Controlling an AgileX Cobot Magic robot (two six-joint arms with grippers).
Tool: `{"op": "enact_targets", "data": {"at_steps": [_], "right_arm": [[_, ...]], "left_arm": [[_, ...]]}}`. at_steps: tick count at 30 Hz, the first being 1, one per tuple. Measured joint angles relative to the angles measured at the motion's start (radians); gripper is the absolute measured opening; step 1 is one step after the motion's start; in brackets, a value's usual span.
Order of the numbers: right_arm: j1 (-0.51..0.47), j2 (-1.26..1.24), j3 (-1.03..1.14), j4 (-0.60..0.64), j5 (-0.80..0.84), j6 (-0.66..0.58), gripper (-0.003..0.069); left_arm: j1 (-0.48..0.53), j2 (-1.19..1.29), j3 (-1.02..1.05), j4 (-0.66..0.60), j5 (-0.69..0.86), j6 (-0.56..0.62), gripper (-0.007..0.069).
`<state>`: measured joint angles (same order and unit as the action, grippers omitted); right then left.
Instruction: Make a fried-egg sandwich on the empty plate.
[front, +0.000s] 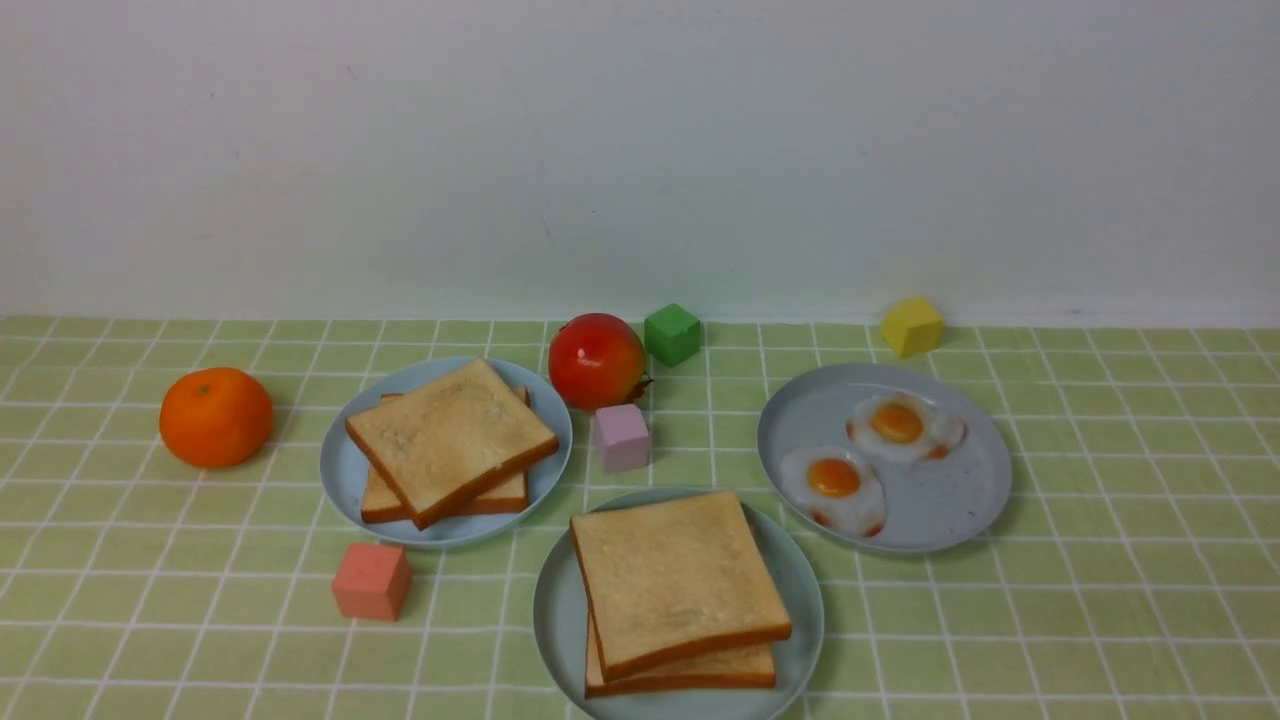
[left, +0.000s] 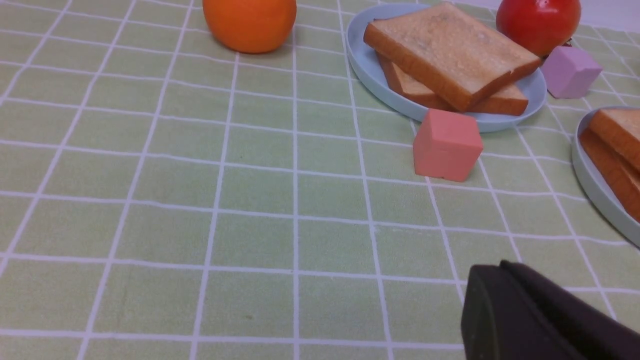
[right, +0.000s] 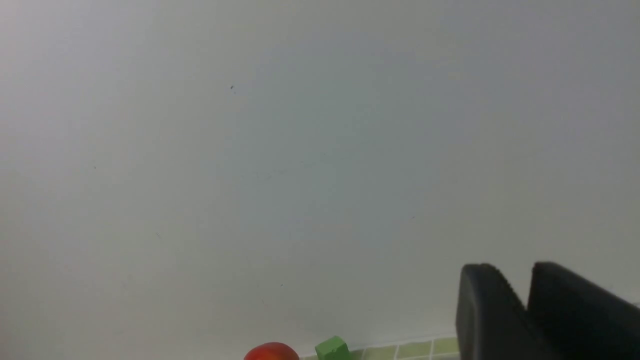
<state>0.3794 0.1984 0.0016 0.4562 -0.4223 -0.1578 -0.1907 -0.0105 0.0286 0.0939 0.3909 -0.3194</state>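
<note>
Now the sandwich (front: 680, 590) sits on the plate (front: 805, 600) nearest the robot, at the front centre of the green checked counter (front: 1100, 600): two toast slices stacked slightly askew, with no egg showing between them from this side. Just behind the plate stands a pink cube (front: 621, 437), and behind that a tomato (front: 596, 361) and a green cube (front: 671, 334). To the left, a pale blue plate (front: 345, 470) carries two more toast slices (front: 450, 440); a salmon cube (front: 371, 581) stands just in front of it and an orange (front: 215, 416) lies further left. To the right, a grey-blue plate (front: 960, 500) holds two fried eggs (front: 833, 485), with a yellow cube (front: 911, 325) behind it by the wall.

Neither arm reaches over the plates in the front view. The left fingers (left: 505, 300) are clenched together, empty, above bare cloth near the salmon cube. The right fingers (right: 492, 310) stand slightly parted with nothing between them, raised and facing the wall.
</note>
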Motion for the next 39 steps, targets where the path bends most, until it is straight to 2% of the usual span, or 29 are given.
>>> {"op": "enact_targets", "data": {"at_steps": [3,6,9,11,13,18,39], "right_arm": [[-0.011,-0.007,0.0,-0.049,0.004,-0.036,0.0157],[-0.087,-0.057,0.0,-0.117,0.072,-0.056,0.0162],[-0.165,-0.09,0.0,-0.176,0.163,-0.015,0.0165],[-0.261,-0.119,0.0,-0.24,0.333,0.093,0.0169],[-0.315,-0.14,0.004,-0.292,0.49,0.175,0.0172],[-0.343,-0.202,0.022,-0.39,0.781,0.247,0.0176],[-0.347,-0.208,0.017,-0.396,0.81,0.257,0.0195]], "left_arm": [[0.0,0.0,0.0,0.0,0.0,0.0,-0.001],[0.0,0.0,0.0,0.004,0.0,0.0,-0.0008],[0.0,0.0,0.0,0.005,0.0,0.0,-0.0005],[0.0,0.0,0.0,0.005,0.0,0.0,-0.0003],[0.0,0.0,0.0,0.005,0.0,0.0,-0.0002],[0.0,0.0,0.0,0.007,0.0,0.0,0.0003],[0.0,0.0,0.0,0.008,0.001,-0.001,0.0011]]}}
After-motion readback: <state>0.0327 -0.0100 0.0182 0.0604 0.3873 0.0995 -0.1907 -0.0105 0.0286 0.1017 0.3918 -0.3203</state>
